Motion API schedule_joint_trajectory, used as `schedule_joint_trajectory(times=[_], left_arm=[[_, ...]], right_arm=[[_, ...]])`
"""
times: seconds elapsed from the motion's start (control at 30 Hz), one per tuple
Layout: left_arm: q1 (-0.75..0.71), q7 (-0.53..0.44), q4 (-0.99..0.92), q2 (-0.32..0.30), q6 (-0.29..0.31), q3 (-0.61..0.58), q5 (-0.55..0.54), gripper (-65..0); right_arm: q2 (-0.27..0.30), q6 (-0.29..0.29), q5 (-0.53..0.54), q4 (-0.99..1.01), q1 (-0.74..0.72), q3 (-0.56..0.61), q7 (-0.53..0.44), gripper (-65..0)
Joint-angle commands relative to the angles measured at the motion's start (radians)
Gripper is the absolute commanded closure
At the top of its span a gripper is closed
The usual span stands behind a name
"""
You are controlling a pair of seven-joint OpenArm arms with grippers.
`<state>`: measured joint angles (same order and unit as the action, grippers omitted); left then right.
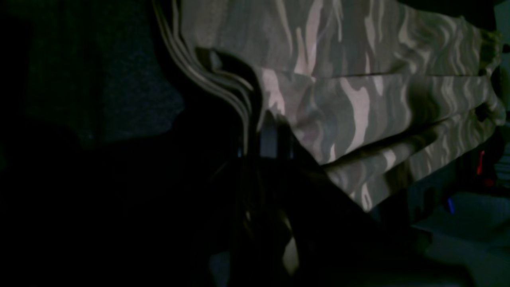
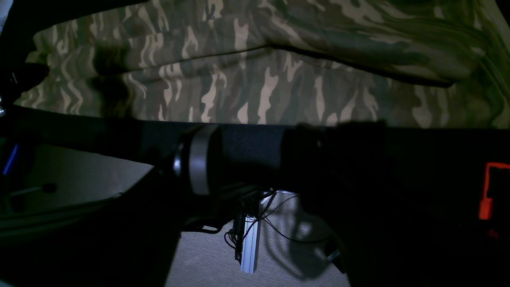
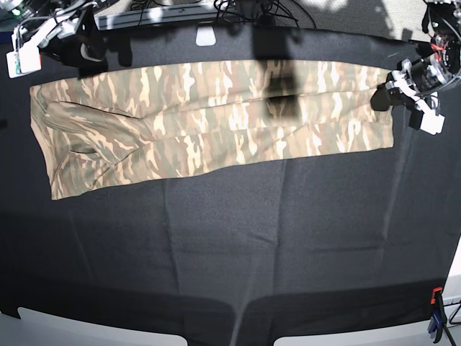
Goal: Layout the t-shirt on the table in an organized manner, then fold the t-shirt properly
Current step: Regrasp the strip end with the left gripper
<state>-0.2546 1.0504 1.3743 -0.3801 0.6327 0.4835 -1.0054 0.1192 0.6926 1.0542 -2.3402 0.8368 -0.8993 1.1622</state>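
The t-shirt (image 3: 216,119) lies as a long folded band across the bench's (image 3: 238,245) twelve o'clock half. Left claw (image 3: 403,85) sits pressed together at its three o'clock end; right claw (image 3: 75,43) is part open. Soft, limp fabric, so I'd pinch corners. No readable writing.
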Motion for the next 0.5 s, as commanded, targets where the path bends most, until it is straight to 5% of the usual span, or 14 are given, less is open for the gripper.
schedule_joint_trajectory(times=[0.0,0.27,0.47], left_arm=[[0.008,-0.023,0.013,-0.035,-0.004,0.007,-0.009,0.0],[0.043,-0.068,0.013,-0.117,-0.046,0.008,-0.008,0.0],[0.071,-0.048,0.061,-0.095,-0.063,0.008,-0.008,0.0]], right_arm=[[0.008,0.006,0.023,-0.016,0.008,-0.006,-0.018,-28.4],[0.009,0.006,0.023,-0.016,0.008,-0.006,-0.02,-28.4],[0.008,0.006,0.023,-0.016,0.007,-0.006,-0.022,-28.4]])
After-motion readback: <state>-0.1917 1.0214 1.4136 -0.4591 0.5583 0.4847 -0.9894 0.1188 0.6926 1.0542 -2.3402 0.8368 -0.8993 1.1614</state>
